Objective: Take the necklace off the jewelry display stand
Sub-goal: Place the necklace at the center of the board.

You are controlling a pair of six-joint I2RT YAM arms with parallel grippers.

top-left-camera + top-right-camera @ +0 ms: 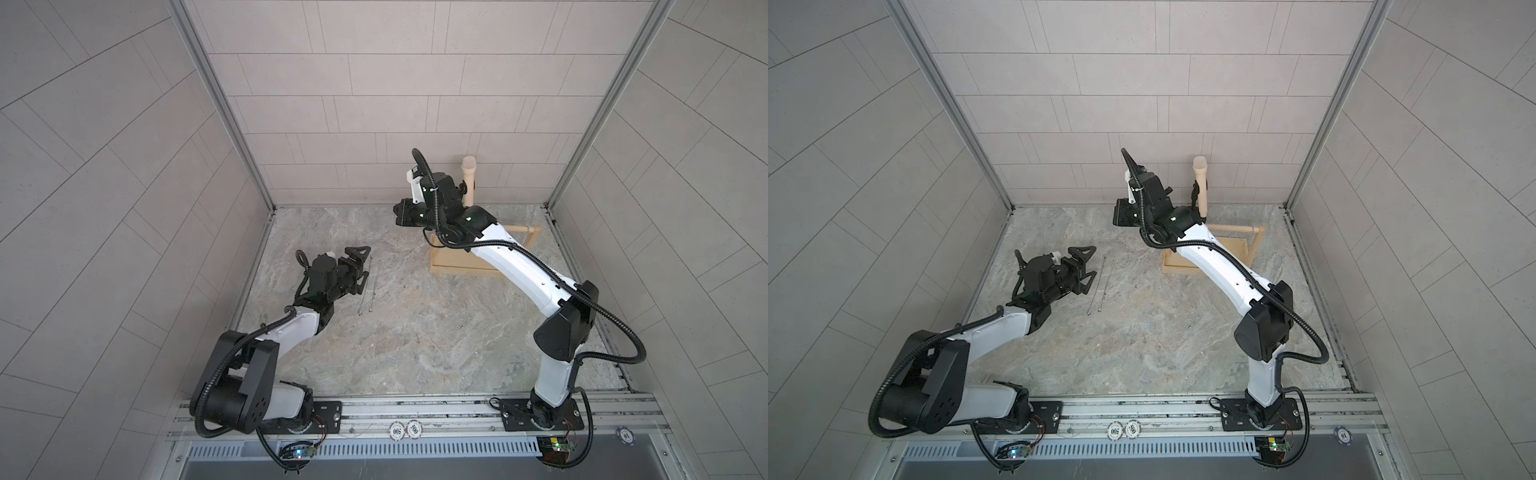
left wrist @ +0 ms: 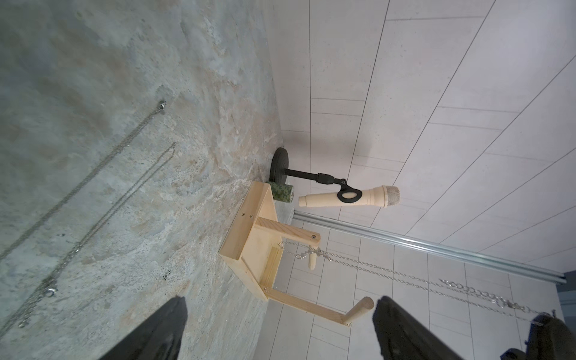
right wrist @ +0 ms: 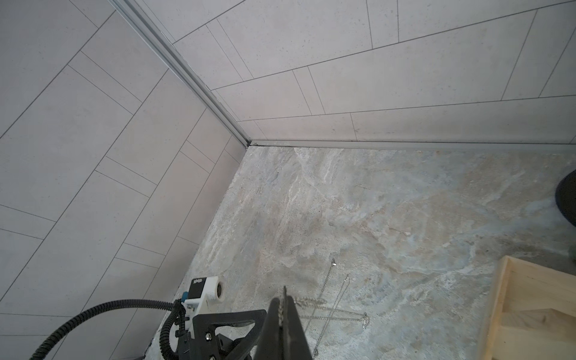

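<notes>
- Necklace [image 2: 389,269], left wrist view: hooked on the stand's [image 2: 246,224] dowel, pulled taut toward the right gripper [image 2: 542,318]; left gripper [image 2: 280,330] released, jaws wide apart.
- Right wrist view: right gripper clenched on the necklace chain.
- Both top views: stand at far right; left gripper beside a loose chain [image 1: 374,286].

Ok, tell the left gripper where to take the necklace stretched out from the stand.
Probably pinch both taut strands of the necklace together, partway between the jewelry display stand and the shut right gripper, jaws across them. There they run side by side, clear of the table. Bring the open left gripper up from below.
</notes>
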